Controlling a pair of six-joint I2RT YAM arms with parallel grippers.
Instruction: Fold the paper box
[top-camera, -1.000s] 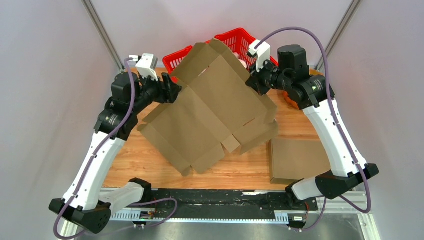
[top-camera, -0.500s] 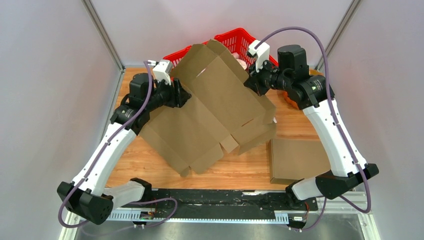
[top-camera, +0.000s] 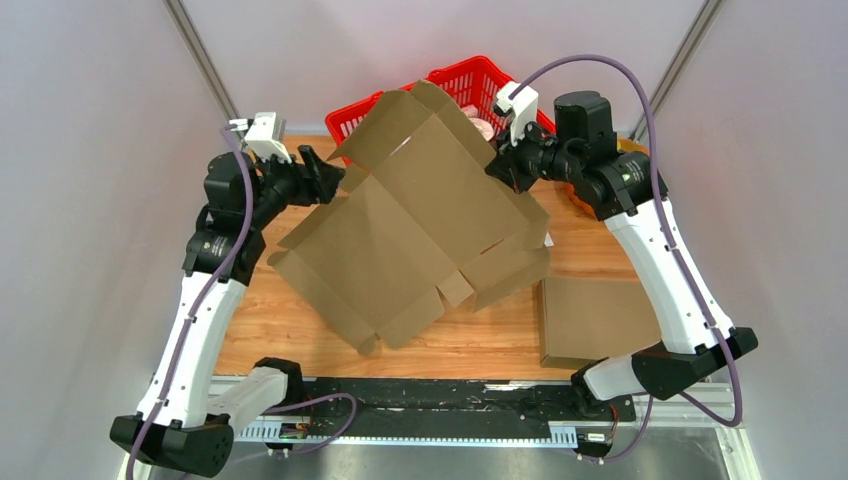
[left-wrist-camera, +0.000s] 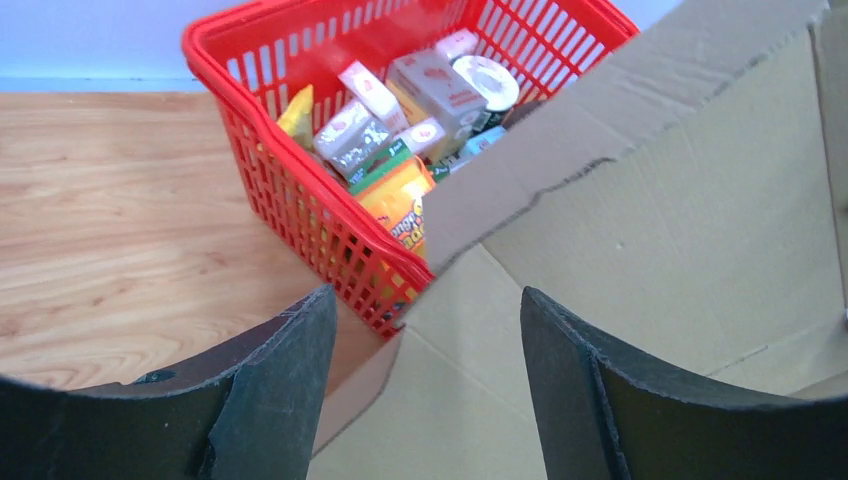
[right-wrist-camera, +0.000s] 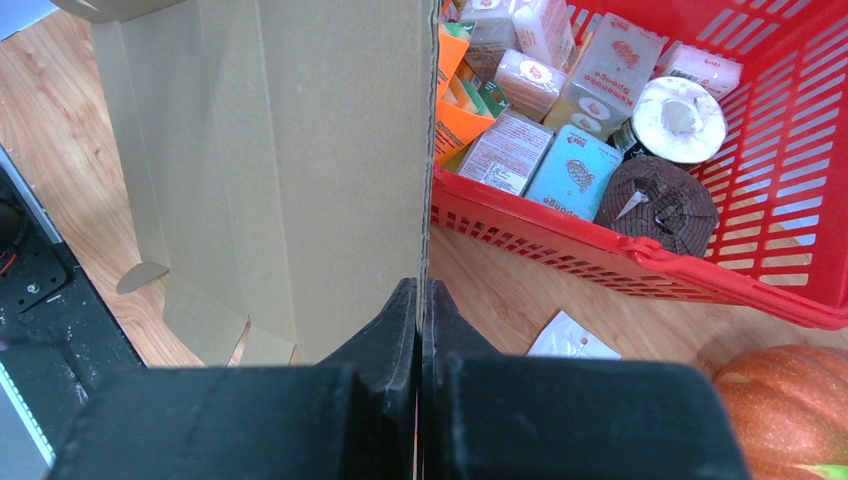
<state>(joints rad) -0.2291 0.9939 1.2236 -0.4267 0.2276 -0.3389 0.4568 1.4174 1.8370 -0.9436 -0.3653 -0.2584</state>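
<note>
While the paper box is being held tilted over the worktop by the right hand, clamped on its edge, the left hand, fingers apart and empty, is arguably being best aimed squarely at the flap beside the red basket.
</note>
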